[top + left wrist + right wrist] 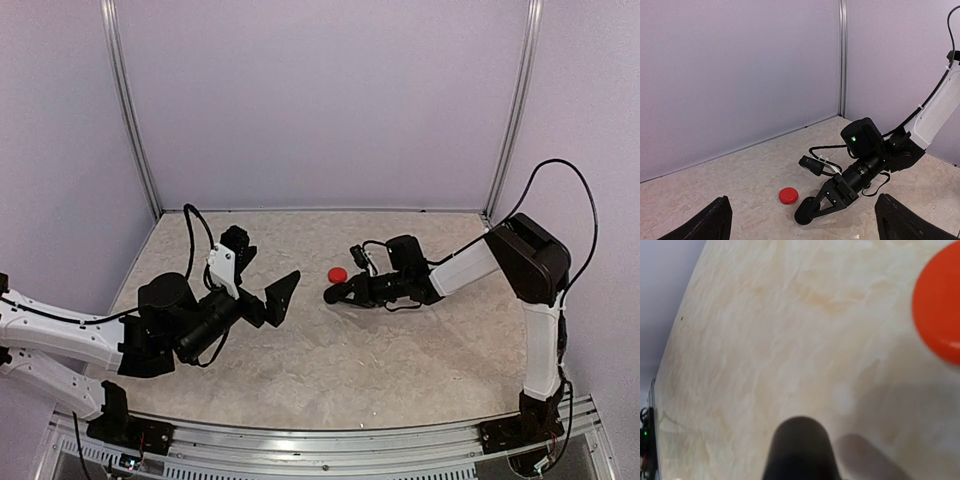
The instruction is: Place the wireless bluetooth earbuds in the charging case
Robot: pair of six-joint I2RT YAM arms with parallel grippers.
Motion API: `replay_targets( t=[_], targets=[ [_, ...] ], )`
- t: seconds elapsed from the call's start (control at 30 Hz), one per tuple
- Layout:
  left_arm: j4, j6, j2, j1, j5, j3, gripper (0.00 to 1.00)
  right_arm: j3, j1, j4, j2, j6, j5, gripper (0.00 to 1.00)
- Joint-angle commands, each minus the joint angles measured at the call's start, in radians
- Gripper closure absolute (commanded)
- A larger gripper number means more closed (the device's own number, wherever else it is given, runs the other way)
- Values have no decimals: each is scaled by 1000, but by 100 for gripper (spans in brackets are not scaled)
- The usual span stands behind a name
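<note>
Watching the right gripper (333, 295) sit low over the table (400, 350) with its jaws closed on a black oval object, just beside the red charging case (338, 274), I worry a sideways nudge would skate that case away. My left gripper (262, 272) hangs spread wide, well apart, and no earbuds show in any view, so I may be hunting blind for them.

Desk (400, 360): beige marbled top, matte. Lilac wall panels close back and both sides; aluminium rail runs along near edge.
Red round flat plastic case (338, 274) lies flat on desk, about mid-width, toward back half.
Black rounded object held in right tool (332, 295) sits low at desk surface, just beside case on near side, not touching it; contact with desk unclear.
</note>
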State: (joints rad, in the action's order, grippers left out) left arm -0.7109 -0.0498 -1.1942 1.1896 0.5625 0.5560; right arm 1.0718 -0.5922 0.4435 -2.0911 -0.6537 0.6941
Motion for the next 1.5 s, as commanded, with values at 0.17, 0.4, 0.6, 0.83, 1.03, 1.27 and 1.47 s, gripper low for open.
replay_targets(
  t=[0.17,0.4,0.6,0.83,1.03,1.27,1.47],
  targets=[
    [-33,17,9,-7,34,-21,1,63,14,52,-69,-107,-59,78],
    [-3,29,-3,-16,33,0,1,29,19,70,-58,-140,-70,61],
    [55,86,-6,-42,37,26,1,-14,20,81,-32,-145,-59,38],
    [270,240,-7,-123,0,127,1,-79,27,43,67,-110,-77,13],
    [391,343,14,-247,-107,174,1,-176,59,10,167,-52,-95,1],
    [511,430,32,-464,-260,224,1,-230,93,-133,379,134,-220,1],
    [623,470,-35,-565,-284,278,1,-244,95,-238,560,260,-353,0]
  ],
)
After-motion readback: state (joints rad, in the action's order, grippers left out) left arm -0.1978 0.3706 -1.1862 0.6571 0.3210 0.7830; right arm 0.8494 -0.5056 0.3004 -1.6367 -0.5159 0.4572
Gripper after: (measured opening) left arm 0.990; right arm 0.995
